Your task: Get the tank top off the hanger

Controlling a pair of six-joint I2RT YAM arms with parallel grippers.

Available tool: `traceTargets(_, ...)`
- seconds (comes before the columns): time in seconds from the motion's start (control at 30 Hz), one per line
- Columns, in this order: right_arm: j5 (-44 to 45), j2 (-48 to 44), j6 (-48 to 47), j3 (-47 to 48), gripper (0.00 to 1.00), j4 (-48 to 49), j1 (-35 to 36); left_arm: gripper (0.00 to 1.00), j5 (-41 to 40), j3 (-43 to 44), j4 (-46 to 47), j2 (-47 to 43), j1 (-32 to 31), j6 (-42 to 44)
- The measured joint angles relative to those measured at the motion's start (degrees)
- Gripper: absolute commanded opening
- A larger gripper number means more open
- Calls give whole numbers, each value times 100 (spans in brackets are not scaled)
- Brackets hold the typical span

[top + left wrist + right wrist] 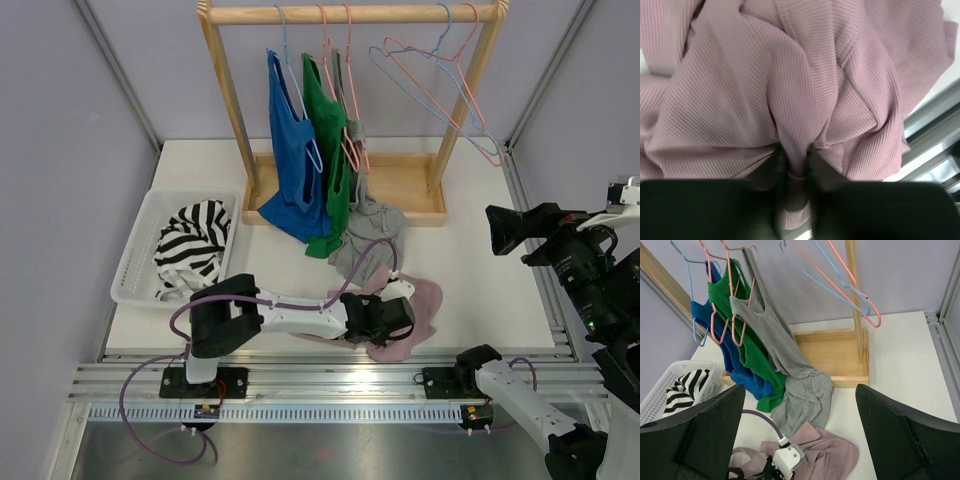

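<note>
Start with the white table. The wooden rack stands at 12 o'clock. Blue, green and grey tank tops hang there, with bare hangers beside them. The white basket sits at 9 o'clock.

Your pink tank top is off its hanger. It lies crumpled at 6 o'clock, near the table's front edge.

Your left gripper is clenched on one thin fold of that pink top. Your right gripper is spread wide, holds nothing, and waits at 3 o'clock.

Watch out: I think a thin fold can slip if you lift fast. The grey top's hem lies just beside the pink one, so a pull might drag it too.
</note>
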Motion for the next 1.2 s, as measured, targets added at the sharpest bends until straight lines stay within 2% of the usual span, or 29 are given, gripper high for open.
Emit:
traceTargets(0.1,-22,0,-4,-85,100,0,0,0,-72,11,-140,-122,-66,-50)
traceTargets(0.2,-26,2,-4,-190,100,7,0,0,-372,-37,-581,-664,-170,-85)
traceTargets(0.43,-66,87,-2,-306,99,157,0,0,-1963,387,-2153,-2800,-192,-273)
traceTargets(0.53,-72,162,-2,-299,99,229,0,0,-2636,737,-2979,-3379,-4,-468)
traceTargets(0.7,-72,326,-2,-254,100,361,0,0,-3377,1016,-4172,-4153,713,-588)
traceTargets(0.8,-68,492,-2,-138,100,420,0,0,-3615,1200,-4500,-4645,1475,-334)
traceTargets(0.97,-72,870,7,9,100,492,0,0,-3589,1272,-4234,-5418,3731,651)
traceTargets(1.1,-79,1237,74,26,99,555,0,0,-2892,1239,-3823,-5484,5930,1349)
traceTargets(1.2,-136,1585,133,153,100,586,0,5,-2288,1016,-3580,-5180,6933,1534)
